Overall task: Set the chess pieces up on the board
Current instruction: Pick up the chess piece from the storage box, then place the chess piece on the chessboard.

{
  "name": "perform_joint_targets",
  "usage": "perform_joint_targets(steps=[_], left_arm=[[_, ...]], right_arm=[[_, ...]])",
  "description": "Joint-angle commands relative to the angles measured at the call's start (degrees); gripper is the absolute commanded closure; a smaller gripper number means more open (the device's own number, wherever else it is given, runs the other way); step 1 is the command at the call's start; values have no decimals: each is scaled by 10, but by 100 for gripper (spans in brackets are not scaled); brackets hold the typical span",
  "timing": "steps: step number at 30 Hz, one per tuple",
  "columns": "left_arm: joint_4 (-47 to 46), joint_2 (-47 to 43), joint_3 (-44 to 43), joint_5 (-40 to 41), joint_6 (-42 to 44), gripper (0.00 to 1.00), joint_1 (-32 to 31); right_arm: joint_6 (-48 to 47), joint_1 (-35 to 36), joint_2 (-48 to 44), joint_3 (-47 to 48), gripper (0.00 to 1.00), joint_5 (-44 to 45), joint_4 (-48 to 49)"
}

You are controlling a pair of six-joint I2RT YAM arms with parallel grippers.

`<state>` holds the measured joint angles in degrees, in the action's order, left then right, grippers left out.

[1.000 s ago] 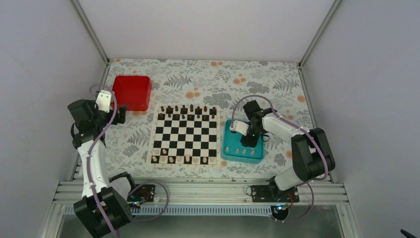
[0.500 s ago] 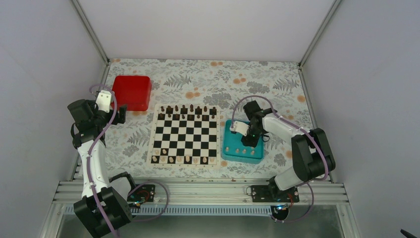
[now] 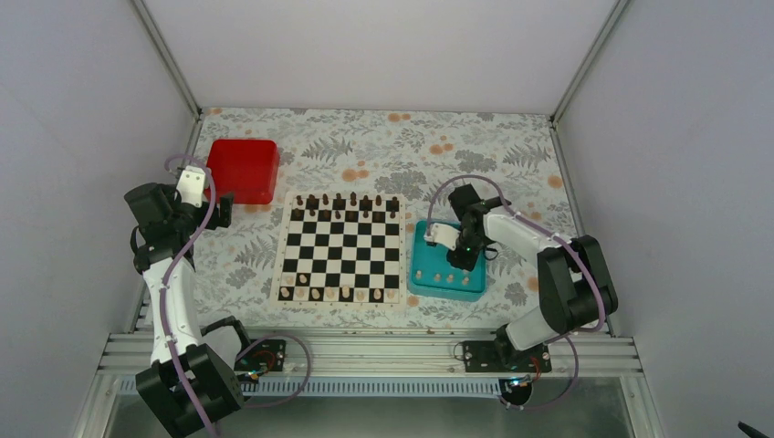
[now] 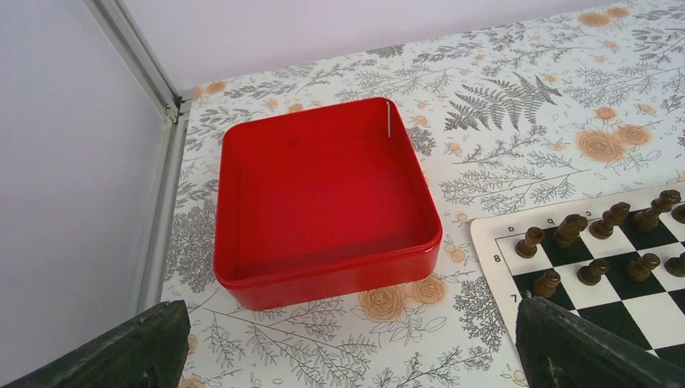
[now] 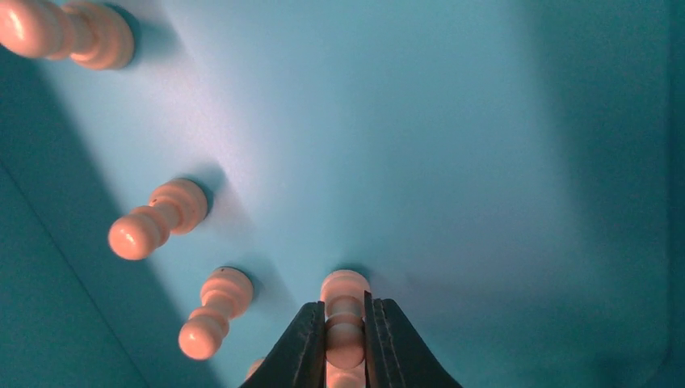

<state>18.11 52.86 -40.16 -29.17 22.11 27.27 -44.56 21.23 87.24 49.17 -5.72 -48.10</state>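
Observation:
The chessboard (image 3: 341, 249) lies mid-table, dark pieces (image 3: 339, 202) along its far rows and light pieces (image 3: 338, 294) along its near row. My right gripper (image 3: 463, 256) reaches down into the teal tray (image 3: 422, 282). In the right wrist view its jaws are shut on a light pawn (image 5: 345, 323), whose base rests on the tray floor (image 5: 452, 162). Other light pawns (image 5: 153, 222) stand to the left. My left gripper (image 4: 347, 356) hovers open near the red box (image 4: 323, 194), holding nothing; the board's dark pieces (image 4: 565, 230) show at the right.
The red box (image 3: 242, 170) sits empty at the far left, beside the board's corner. Several light pawns (image 3: 449, 276) stand along the teal tray's near side. Walls and metal frame posts enclose the floral table (image 3: 475, 155).

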Motion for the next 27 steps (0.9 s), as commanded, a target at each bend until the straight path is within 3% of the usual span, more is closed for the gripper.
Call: perform_joint_targets(steps=[1,7,12,19,27], left_arm=[[-3,-5,2,-15,10,0,5],[-3,-6,1,-15,9,0,5],[-2,-4,1,-15,10,0,6],[-1,-5,2,-11,10,0,7],[0,-4,1,-16,11,0,14]], right_arm=[[2,-1,-8,48,90,3,-37],[17,57,-13,167,91,18,-102],[45,187,33,292,90,44,-153],[53,336,178,451,90,62,-184],[40,425,328,573,89,64,-171]])
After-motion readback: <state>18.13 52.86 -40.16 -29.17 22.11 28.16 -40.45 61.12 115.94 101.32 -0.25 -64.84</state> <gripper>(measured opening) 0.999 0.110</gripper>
